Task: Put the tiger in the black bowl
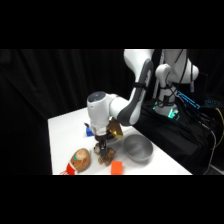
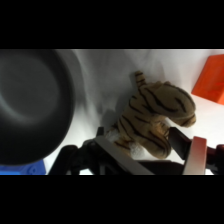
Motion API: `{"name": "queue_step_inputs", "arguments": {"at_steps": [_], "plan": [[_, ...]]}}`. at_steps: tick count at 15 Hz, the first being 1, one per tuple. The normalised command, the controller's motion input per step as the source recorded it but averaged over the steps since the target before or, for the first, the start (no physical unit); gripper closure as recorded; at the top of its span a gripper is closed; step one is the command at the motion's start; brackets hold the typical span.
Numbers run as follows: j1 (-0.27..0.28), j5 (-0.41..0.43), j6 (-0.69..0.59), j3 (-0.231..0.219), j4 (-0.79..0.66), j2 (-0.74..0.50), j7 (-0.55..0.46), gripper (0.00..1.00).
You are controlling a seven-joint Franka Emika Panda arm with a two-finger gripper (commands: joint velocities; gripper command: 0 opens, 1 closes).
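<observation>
**Tiger sits in the claw's gap, near front edge**

Side view, L to R: ball-like toy (image 1: 80, 160), gripper (image 1: 103, 153) down on tiger (image 1: 105, 159), orange cube (image 1: 116, 167), grey bowl (image 1: 138, 149). Claw state: can't tell. Wrist view only: black bowl (image 2: 32, 107) just left of tiger (image 2: 155, 117); tiger's long axis runs away from the camera.

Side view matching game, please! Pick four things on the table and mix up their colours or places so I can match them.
Things:
1. tiger
2. big bowl
3. cube
4. round toy

Clues:
A. orange
B. brown with a teal spot
C. striped, under the pincer
D. grey

Pairs: 1-C, 2-D, 3-A, 4-B
</observation>
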Motion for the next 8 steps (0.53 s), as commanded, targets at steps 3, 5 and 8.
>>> {"name": "queue_step_inputs", "arguments": {"at_steps": [3,5,8], "plan": [[0.187,0.089,0.08,-0.154,0.24,0.25,0.10,0.35],[0.159,0.069,0.04,-0.168,0.19,0.11,0.07,0.53],[0.113,0.060,0.03,-0.146,0.14,0.06,0.05,0.75]]}}
